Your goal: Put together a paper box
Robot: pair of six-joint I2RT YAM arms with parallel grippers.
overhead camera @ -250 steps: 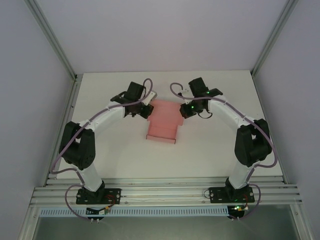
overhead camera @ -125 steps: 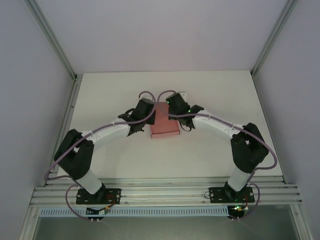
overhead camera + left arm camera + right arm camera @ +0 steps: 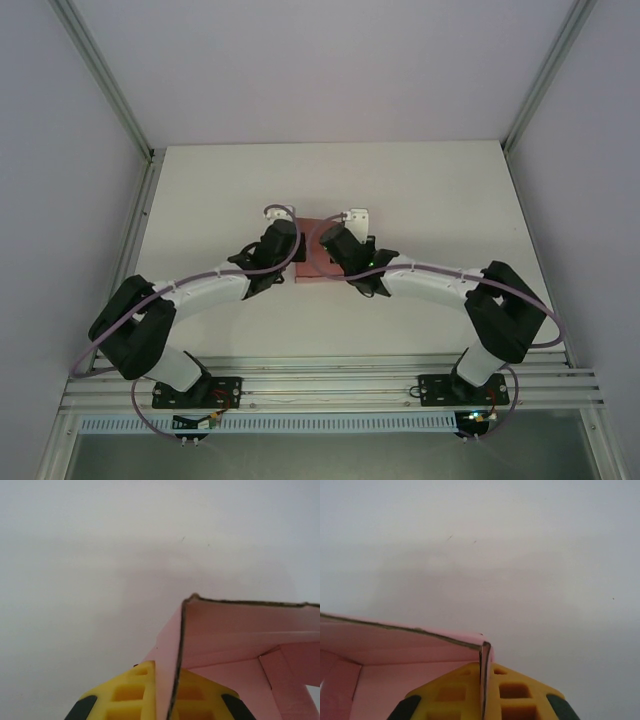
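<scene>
Paper box, pale pink card, sits mid-desk in the overhead view, held between the left tool and the right tool. A second ago it lay wide and nearly flat with the tools well apart. Now both arms have swung inward and the card is drawn narrow, so its side walls look folded up and assembly seems well under way. In the left wrist view, the left tool is pinched on a standing wall of the box, with the card edge between its yellow fingers. In the right wrist view, the right tool clamps the opposite wall the same way. The close-set wrists and looping cables look likeliest to hinder further folding.
</scene>
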